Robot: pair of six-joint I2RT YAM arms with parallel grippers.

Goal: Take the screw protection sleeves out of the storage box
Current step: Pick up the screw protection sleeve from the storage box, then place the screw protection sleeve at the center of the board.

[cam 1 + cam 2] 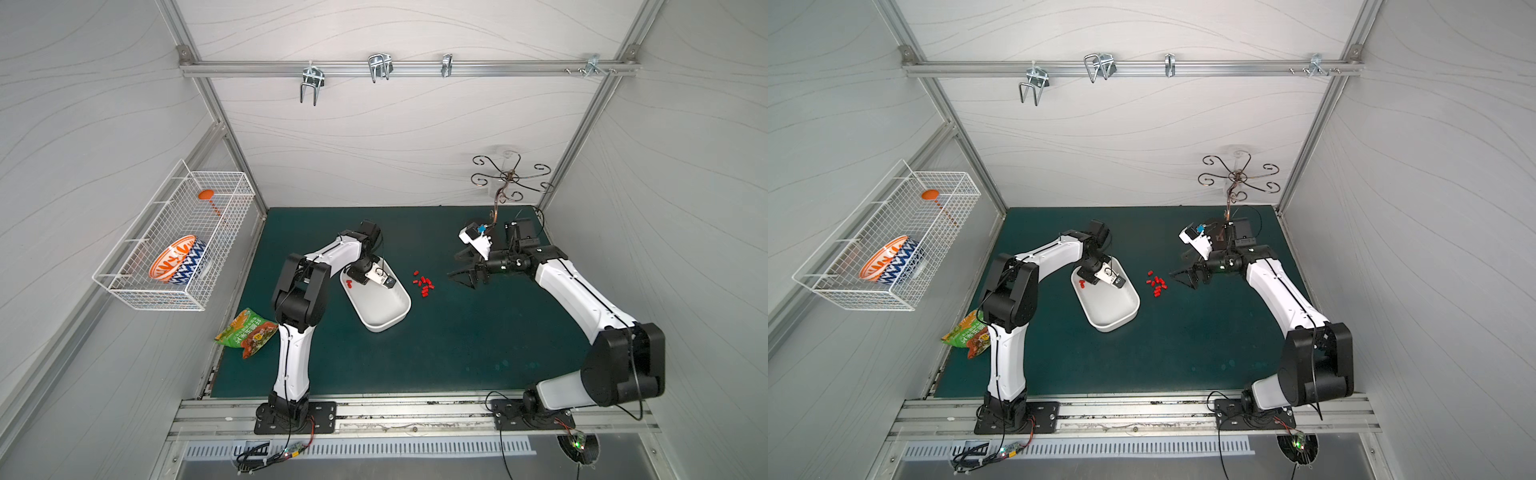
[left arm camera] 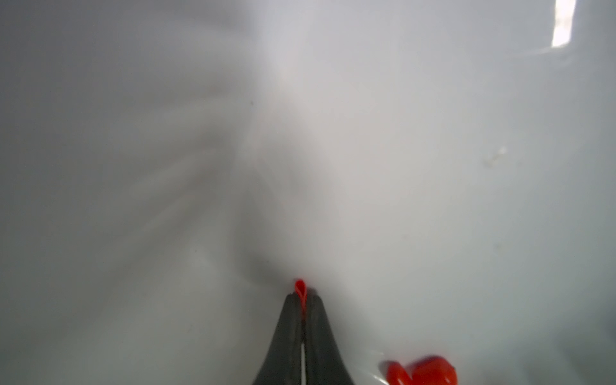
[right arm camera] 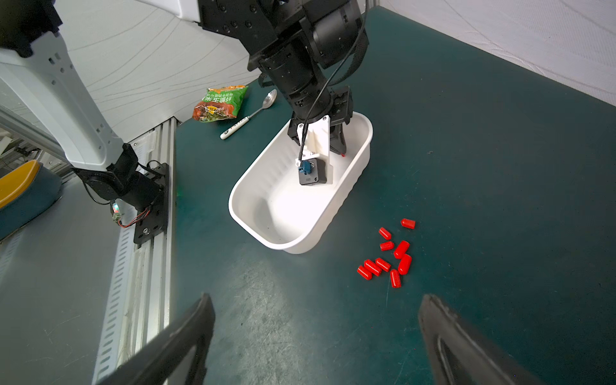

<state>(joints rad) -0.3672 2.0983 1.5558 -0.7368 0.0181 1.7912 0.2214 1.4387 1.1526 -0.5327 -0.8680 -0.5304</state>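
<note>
Red screw protection sleeve squashed between the clenched jaws of left gripper, inside storage box. Spare sleeves lie just beside those jaws. Right gripper gapes, grasping nothing; loose sleeves on mat just ahead of its jaws.

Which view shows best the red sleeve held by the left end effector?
The left wrist view: the tiny red plastic sleeve is pinched flat in the shut left end effector, close up. The right wrist view gives only a red speck; both top views hide it.
</note>
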